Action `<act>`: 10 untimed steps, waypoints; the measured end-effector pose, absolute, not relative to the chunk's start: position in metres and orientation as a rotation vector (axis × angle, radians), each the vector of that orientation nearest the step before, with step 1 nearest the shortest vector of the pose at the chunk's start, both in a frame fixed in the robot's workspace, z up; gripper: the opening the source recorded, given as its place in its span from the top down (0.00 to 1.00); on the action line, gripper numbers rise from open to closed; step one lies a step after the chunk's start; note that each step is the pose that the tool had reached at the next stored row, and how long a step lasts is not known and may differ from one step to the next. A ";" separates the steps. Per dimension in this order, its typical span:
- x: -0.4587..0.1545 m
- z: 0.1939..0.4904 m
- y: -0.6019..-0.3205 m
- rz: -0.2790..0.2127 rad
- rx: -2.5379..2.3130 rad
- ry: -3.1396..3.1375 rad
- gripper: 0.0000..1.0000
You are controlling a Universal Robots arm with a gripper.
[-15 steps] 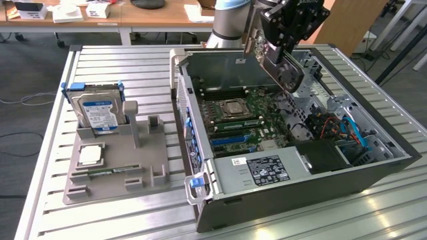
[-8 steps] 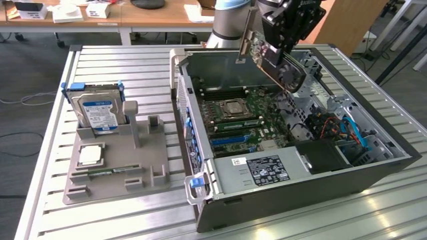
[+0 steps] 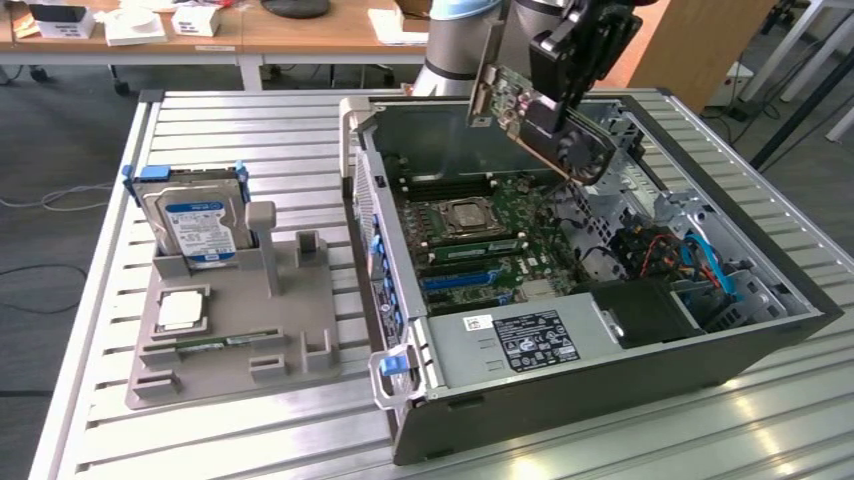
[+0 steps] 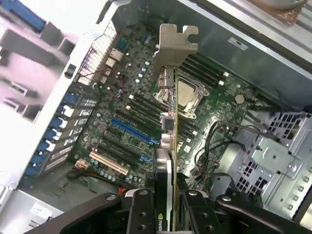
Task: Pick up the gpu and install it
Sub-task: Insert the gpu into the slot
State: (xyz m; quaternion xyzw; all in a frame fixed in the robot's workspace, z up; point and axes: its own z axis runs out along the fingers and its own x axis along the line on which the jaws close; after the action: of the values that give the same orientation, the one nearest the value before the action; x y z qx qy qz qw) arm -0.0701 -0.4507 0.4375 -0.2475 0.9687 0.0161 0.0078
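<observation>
**Clerk:** Item one, the gpu (image 3: 545,112). Where do you have it?

**Keeper:** You have it in the air above the open computer case (image 3: 601,390), clear of the motherboard (image 3: 494,240) and seated in no slot. It hangs tilted. Its metal bracket (image 4: 176,44) is at the end toward the exterior view's left, the side of the case's perforated wall (image 3: 363,215). That probably suits a bracket meant to meet that wall.

**Clerk:** Item two, the gripper (image 3: 567,95). Condition?

**Keeper:** Your gripper is clamped on the gpu, one finger on each flat face. The wrist view looks straight down the card's thin edge. A grip like that likely keeps the connector edge free.

**Clerk:** Item three, the board under it?

**Keeper:** A blue slot (image 4: 131,129) and a pale slot (image 4: 108,164) sit unoccupied just beside the card's line, and the processor socket (image 3: 463,213) lies beyond them.

**Clerk:** Remaining stock?

**Keeper:** A power supply (image 3: 534,340) sits at the case's near end. Well apart on the table (image 3: 227,130), a grey fixture (image 3: 287,310) holds a hard drive (image 3: 196,225) upright and a memory stick (image 3: 214,343) flat.
</observation>
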 end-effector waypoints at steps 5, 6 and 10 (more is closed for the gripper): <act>-0.070 0.436 -0.451 0.051 -0.909 2.992 0.73; -0.070 0.435 -0.451 0.052 -0.937 2.984 0.73; -0.070 0.434 -0.451 0.052 -1.046 2.949 0.73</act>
State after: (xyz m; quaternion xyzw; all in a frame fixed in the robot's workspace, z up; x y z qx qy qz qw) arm -0.0701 -0.4507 0.4338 -0.3343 0.9423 0.0168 0.0063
